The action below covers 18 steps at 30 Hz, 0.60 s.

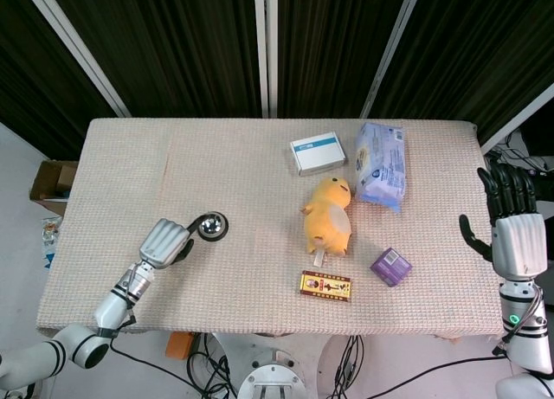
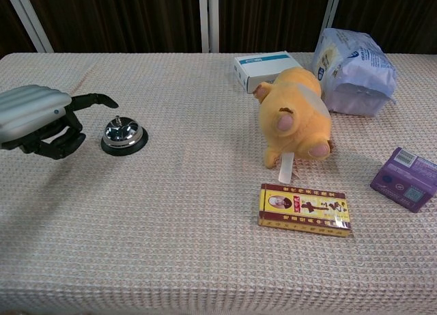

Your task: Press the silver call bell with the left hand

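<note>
The silver call bell stands on a black base at the table's left front. My left hand hovers just left of it, holding nothing. One black finger reaches out toward the bell, its tip a little above the button and clear of it. The other fingers are curled under the palm. My right hand stands upright beyond the table's right edge with its fingers apart and empty. The chest view does not show it.
A yellow plush toy lies mid-table. Behind it are a white-and-blue box and a tissue pack. A red-and-yellow box and a purple box sit near the front right.
</note>
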Tool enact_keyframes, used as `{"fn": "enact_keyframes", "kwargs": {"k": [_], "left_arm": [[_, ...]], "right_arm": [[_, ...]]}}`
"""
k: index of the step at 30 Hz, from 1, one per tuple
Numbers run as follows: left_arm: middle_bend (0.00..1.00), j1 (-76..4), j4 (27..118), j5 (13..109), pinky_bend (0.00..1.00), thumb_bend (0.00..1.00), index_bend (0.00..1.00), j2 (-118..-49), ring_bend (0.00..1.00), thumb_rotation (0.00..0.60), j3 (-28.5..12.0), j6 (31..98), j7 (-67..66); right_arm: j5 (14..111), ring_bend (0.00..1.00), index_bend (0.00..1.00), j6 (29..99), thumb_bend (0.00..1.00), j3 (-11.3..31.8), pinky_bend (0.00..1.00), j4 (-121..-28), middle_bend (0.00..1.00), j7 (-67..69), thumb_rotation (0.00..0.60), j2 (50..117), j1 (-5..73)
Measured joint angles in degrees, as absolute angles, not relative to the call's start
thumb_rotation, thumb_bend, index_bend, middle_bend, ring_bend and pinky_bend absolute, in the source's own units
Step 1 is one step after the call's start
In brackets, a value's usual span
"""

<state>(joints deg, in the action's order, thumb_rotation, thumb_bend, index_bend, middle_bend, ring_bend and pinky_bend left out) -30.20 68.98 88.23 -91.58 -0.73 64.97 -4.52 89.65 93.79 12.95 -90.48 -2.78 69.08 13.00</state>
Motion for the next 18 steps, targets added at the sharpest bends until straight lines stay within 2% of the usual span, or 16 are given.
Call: {"fn": "enact_keyframes", "kwargs": {"k": [8, 18], "left_arm": [[0.83, -30.54, 67.85, 88.03, 0.80, 0.58, 0.15, -92.41, 0.83, 0.600, 0.05, 63.48, -4.33], [0.83, -30.38, 69.06, 88.88, 0.80, 0.58, 0.15, -91.44, 0.83, 0.600, -0.55, 66.08, -4.67]], "right_arm": [[89.50, 0.00, 0.00, 93.75, 0.29, 13.05, 0.00, -90.64, 0.00, -2.91, 0.600, 68.82, 13.03], [89.56, 0.00, 0.00, 93.87, 0.29, 12.96, 0.00, -90.72, 0.00, -2.63, 0.600, 68.67, 12.91]]}}
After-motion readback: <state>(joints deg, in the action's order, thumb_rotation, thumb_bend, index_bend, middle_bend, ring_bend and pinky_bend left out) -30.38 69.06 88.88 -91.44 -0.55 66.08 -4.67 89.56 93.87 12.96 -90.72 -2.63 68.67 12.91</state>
